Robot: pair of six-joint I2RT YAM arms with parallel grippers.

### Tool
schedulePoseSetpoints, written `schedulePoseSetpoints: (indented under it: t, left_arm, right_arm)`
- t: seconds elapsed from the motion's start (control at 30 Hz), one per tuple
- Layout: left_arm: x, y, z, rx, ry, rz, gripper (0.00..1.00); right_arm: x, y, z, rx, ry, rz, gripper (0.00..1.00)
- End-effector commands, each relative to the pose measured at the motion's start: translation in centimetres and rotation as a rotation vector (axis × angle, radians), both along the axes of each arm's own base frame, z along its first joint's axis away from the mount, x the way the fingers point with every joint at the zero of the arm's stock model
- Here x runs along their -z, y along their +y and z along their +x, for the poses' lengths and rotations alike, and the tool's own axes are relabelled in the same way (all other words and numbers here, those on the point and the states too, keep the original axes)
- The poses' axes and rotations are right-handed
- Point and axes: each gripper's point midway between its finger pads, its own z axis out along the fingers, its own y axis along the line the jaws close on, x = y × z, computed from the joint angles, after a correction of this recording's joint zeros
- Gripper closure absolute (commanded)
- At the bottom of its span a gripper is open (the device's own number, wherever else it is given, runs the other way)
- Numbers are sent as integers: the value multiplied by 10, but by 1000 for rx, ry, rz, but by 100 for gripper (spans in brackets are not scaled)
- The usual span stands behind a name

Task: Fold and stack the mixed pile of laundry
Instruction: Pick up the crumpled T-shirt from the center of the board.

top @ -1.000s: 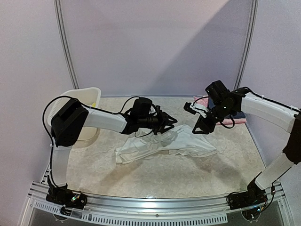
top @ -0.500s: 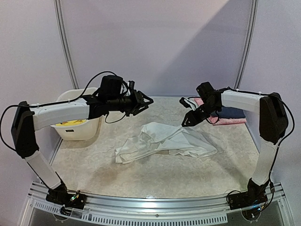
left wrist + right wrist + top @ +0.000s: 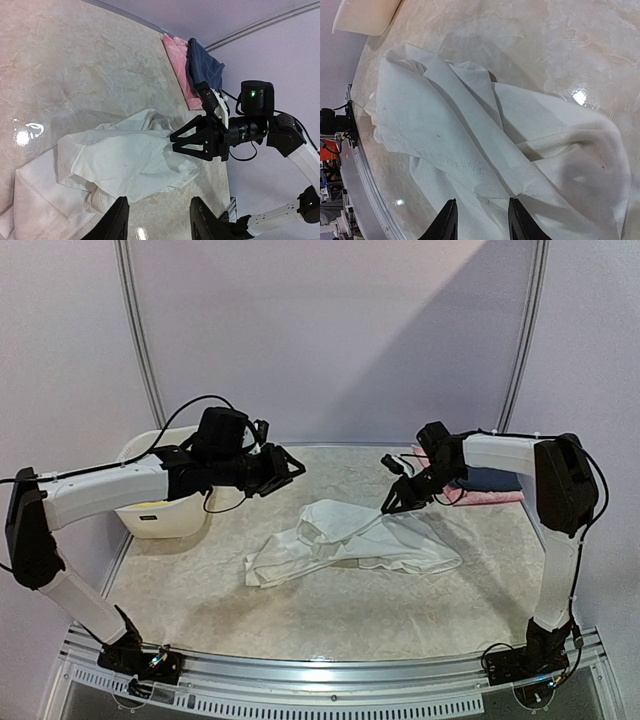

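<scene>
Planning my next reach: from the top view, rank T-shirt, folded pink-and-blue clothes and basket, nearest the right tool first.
1. T-shirt, directly at the right tool.
2. Folded pink-and-blue clothes, far right corner.
3. Basket, far left edge.

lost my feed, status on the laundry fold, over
Left claw open, empty, above the table. Right claw open at edge of white T-shirt. T-shirt crumpled, not folded. Pink and blue cloths off to the right, clear of it.

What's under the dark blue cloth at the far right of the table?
A pink cloth lies under the dark blue cloth, with one side sticking out. The rest of the pink cloth, and anything else below it, is covered.
</scene>
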Motion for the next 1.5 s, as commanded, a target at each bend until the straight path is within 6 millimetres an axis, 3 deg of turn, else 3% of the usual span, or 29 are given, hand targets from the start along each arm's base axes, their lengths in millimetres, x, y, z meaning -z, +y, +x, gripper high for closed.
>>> schedulePoseSetpoints:
  t: [0.0, 0.43, 0.73, 1.23, 1.47]
  left_arm:
    - [6, 12, -4, -17, -4, 51, 57]
    - [5, 16, -8, -18, -11, 54, 57]
    - [7, 18, -10, -21, -10, 56, 58]
    - [5, 21, -12, -24, -15, 56, 57]
    - [8, 24, -14, -30, -13, 64, 57]
  right_arm:
    - [9, 3, -5, -5, 62, 7, 64]
    - [16, -15, 5, 40, 14, -79, 62]
    - [11, 1, -3, -18, 84, 23, 65]
    - [30, -4, -2, -3, 111, -29, 69]
    - [12, 9, -1, -44, 81, 70, 74]
